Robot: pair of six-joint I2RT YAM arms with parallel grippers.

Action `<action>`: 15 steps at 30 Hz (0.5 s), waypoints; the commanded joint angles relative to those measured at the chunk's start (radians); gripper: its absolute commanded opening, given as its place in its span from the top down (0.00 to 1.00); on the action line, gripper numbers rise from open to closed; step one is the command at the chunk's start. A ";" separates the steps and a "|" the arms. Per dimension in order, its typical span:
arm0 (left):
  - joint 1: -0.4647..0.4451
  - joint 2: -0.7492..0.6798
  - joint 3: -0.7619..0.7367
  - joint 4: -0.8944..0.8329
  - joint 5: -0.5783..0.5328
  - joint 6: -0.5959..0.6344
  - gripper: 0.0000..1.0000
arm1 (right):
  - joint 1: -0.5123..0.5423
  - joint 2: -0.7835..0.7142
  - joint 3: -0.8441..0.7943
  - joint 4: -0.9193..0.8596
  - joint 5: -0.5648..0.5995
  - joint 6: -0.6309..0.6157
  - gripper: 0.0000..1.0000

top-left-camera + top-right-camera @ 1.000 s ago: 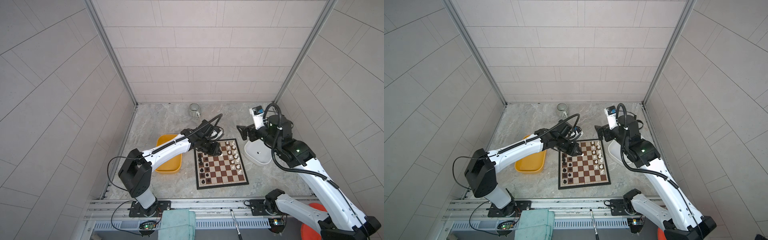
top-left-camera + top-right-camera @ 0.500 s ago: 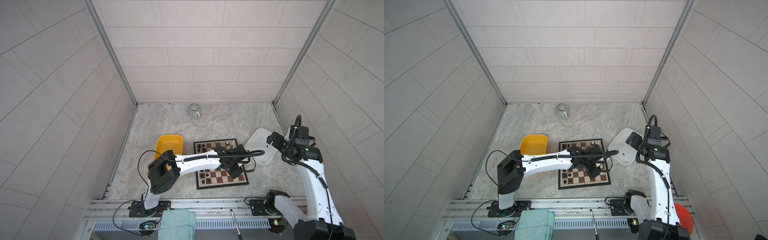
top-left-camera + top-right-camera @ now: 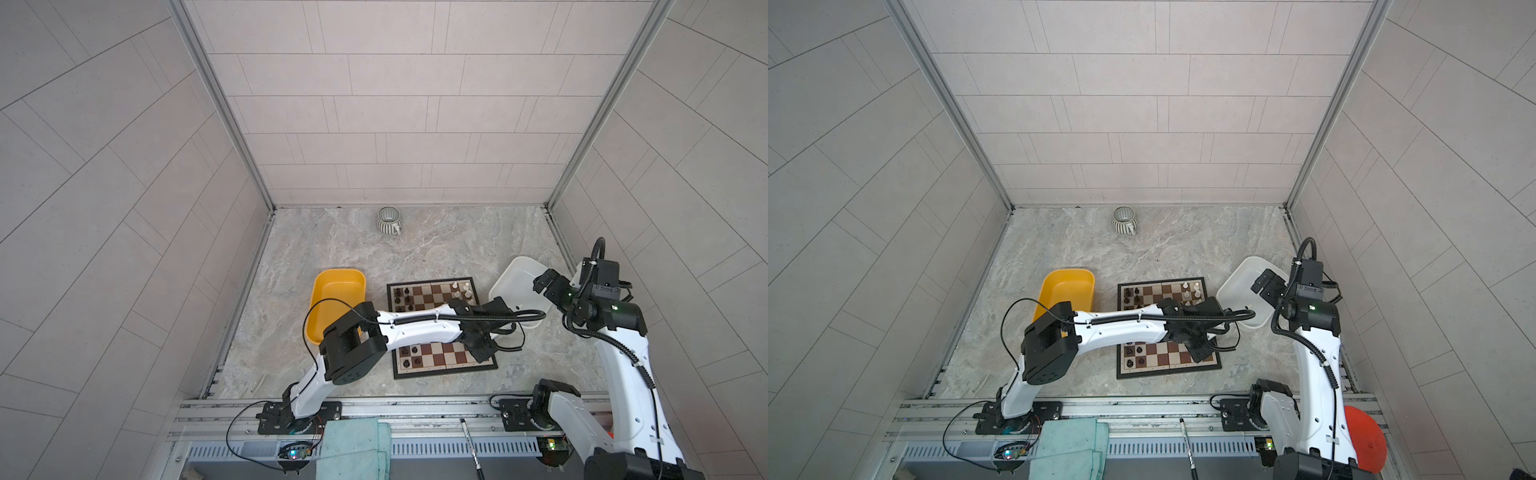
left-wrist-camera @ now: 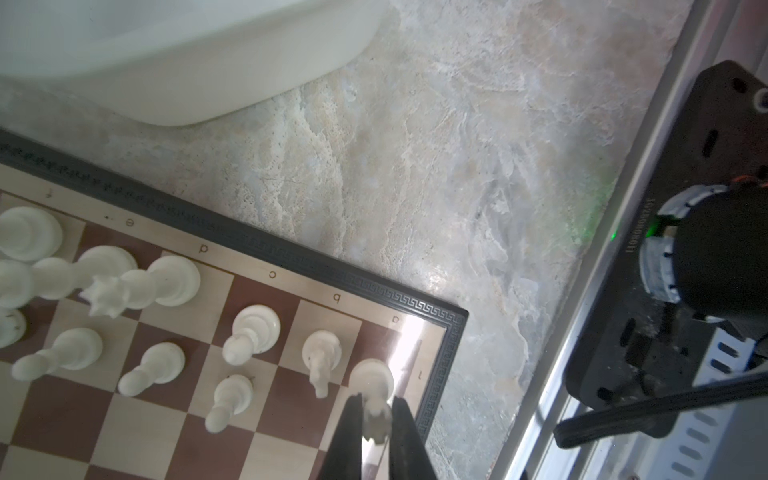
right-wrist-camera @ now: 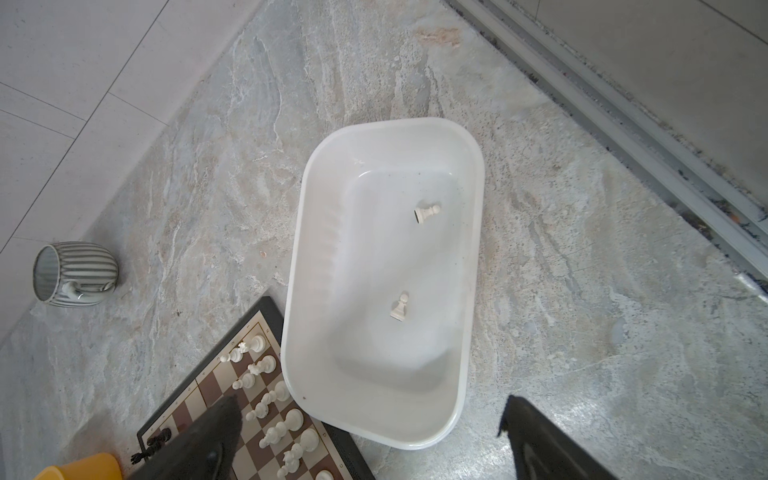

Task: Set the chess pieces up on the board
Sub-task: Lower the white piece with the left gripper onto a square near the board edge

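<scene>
Left hand crossed board, pinching white piece, marbled tabletop, tiled walls

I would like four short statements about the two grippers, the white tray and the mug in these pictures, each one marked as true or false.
1. The left gripper is shut on a small white chess piece at a corner of the brown and cream chessboard. True.
2. The right gripper is shut on a white pawn. False: it is open, holds nothing and hangs above the white plastic tray.
3. The white plastic tray holds two white pawns. True.
4. The striped ceramic mug stands on the chessboard. False: it is on the marble table near the back wall, well apart from the chessboard.
</scene>
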 commanded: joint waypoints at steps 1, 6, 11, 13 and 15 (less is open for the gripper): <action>-0.010 0.023 0.033 -0.042 -0.011 -0.007 0.99 | -0.005 0.004 0.007 0.002 -0.011 0.014 0.01; -0.021 0.036 0.029 -0.051 0.004 -0.013 0.99 | -0.005 0.007 0.006 0.010 -0.017 0.015 0.00; -0.026 0.048 0.032 -0.051 0.010 -0.017 0.98 | -0.004 0.005 0.001 0.014 -0.026 0.018 0.00; -0.026 0.053 0.035 -0.053 0.012 -0.019 0.97 | -0.005 0.003 -0.001 0.014 -0.027 0.019 0.01; -0.026 0.058 0.038 -0.054 0.012 -0.021 0.95 | -0.005 -0.001 0.000 0.012 -0.028 0.019 0.00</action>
